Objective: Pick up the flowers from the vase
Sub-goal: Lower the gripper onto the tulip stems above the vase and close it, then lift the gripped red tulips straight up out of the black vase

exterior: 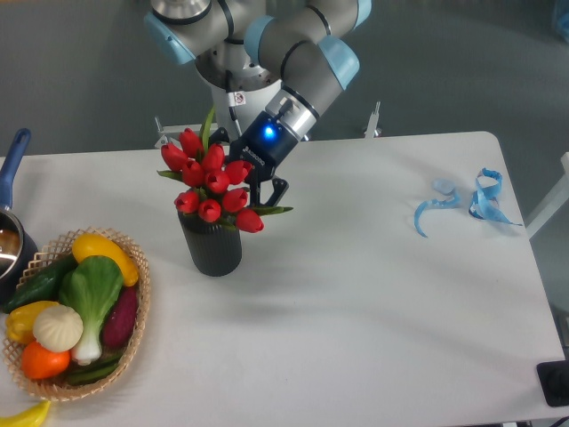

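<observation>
The flowers (212, 182) stood left of centre in the frame, a tight red bunch with green leaves, stems down in the vase (212, 248). Vase upright on the white table (373, 294). Bunch not lifted; nothing of the pick was done beyond the approach, and the grasp and the lift both remained. The gripper (257, 189) sat at the bunch's right edge, angled down from the upper right, its blue light showing. 1 dark finger (278, 189) was visible just right of the outermost buds; the other was hidden behind or among the blooms. The jaws looked spread, though whether they straddled any stems could not be told from this view. Judged: the tips were level with the flower heads, not with the stems below, so a closing there would likely catch buds and a leaf. Further left, in the lower left corner, a wicker basket (133, 342) held toy vegetables (76, 307), well apart from the vase. A pan's blue handle (12, 151) showed at the left edge. Blue ribbon (467, 200) lay far right, well clear.
</observation>
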Controlling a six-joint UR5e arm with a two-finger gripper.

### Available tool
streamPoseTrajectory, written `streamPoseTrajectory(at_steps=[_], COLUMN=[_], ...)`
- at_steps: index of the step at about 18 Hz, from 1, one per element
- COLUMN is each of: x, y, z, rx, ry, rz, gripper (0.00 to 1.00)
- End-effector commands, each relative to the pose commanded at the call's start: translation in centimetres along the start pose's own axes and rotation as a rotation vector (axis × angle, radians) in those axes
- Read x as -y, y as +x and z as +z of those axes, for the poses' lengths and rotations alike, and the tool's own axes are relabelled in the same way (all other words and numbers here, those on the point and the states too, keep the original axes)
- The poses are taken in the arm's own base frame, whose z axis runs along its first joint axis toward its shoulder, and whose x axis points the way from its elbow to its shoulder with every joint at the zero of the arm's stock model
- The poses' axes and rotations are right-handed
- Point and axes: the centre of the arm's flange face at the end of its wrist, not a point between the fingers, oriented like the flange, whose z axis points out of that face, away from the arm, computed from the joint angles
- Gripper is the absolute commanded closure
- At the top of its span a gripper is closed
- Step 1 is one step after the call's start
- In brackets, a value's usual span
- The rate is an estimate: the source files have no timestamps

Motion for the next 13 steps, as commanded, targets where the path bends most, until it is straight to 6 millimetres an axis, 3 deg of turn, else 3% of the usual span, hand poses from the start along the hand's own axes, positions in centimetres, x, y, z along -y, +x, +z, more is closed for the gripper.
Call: streamPoseTrajectory(at_steps=[4, 6, 13], x=[0.3, 0.5, 1.5], y=[0.1, 0.2, 1.5], z=[-0.1, -0.2, -1.5], rx=[0.002, 0.004, 0.033], ry=[-0.001, 0.000, 0.013], rz=[0.008, 0.016, 0.025], gripper=[0.78, 0.97, 0.99])
